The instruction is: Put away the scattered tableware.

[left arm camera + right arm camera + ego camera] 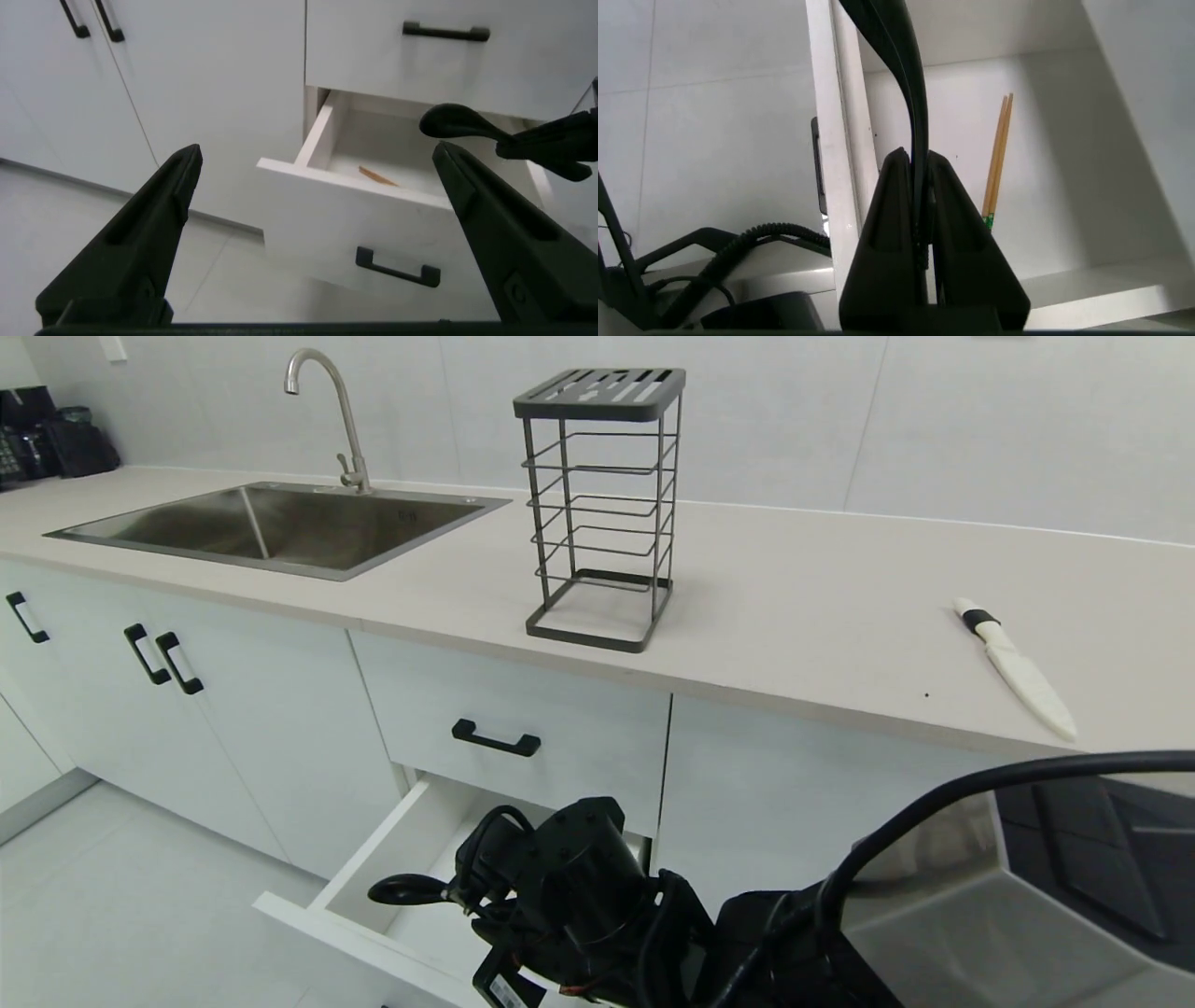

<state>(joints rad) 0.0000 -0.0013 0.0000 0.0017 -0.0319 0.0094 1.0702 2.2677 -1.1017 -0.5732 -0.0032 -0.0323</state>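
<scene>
My right gripper is shut on the handle of a black spoon and holds it over the open lower drawer. In the right wrist view the spoon's handle runs up out of the shut right gripper, above the drawer's white floor, where a pair of wooden chopsticks lies. My left gripper hangs open and holds nothing, some way out from the drawer front; beyond it are the spoon and the chopsticks. A white knife with a black band lies on the counter at the right.
A dark wire rack stands mid-counter. A steel sink with a faucet is at the left. Above the open drawer is a shut drawer with a black handle; cabinet doors stand to the left.
</scene>
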